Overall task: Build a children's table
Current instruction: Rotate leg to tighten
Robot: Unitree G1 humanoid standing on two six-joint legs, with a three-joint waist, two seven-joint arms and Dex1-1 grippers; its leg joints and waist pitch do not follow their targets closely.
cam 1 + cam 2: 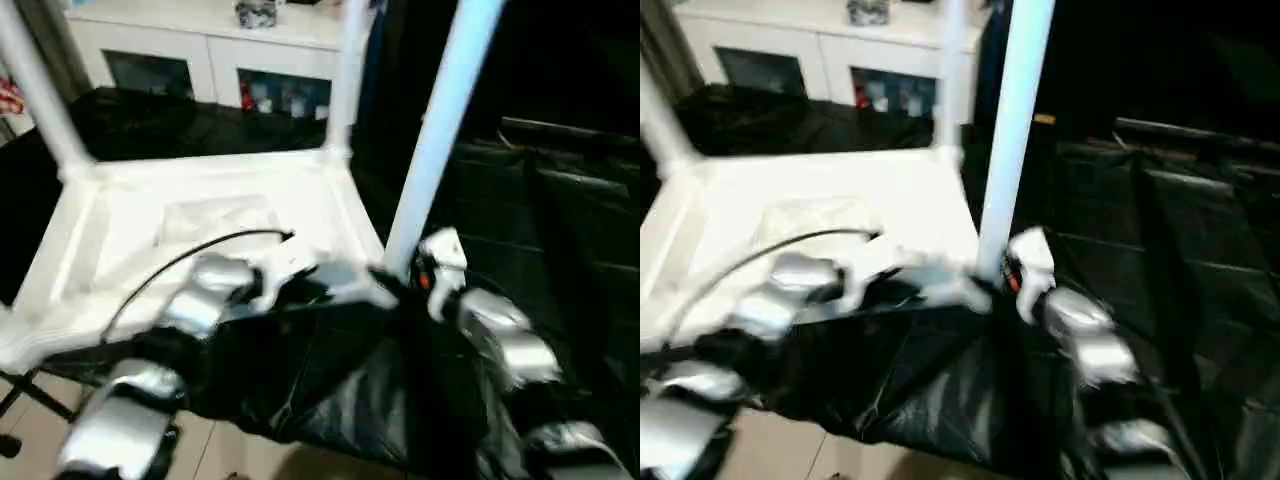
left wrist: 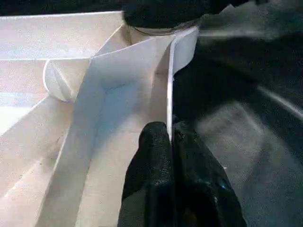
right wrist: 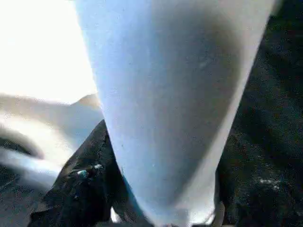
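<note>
While the table top [image 1: 200, 240] lies upside down on black sheeting [image 1: 330, 390], ribs up, three legs stand in its corner sockets. Left gripper [image 2: 170, 137] is pinched closed on the thin rim wall near the close corner. Right gripper [image 1: 425, 275] clasps the nearest leg [image 1: 435, 130] at its base, fingers [image 3: 80, 184] half spread around it. White cabinet [image 1: 210, 50] behind.

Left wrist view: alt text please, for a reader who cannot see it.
The left gripper has its black jaws shut on the thin upright rim of the upturned white table top, near a rounded corner socket. Ribs cross the hollow underside on one side, and black sheeting lies on the other.
</note>
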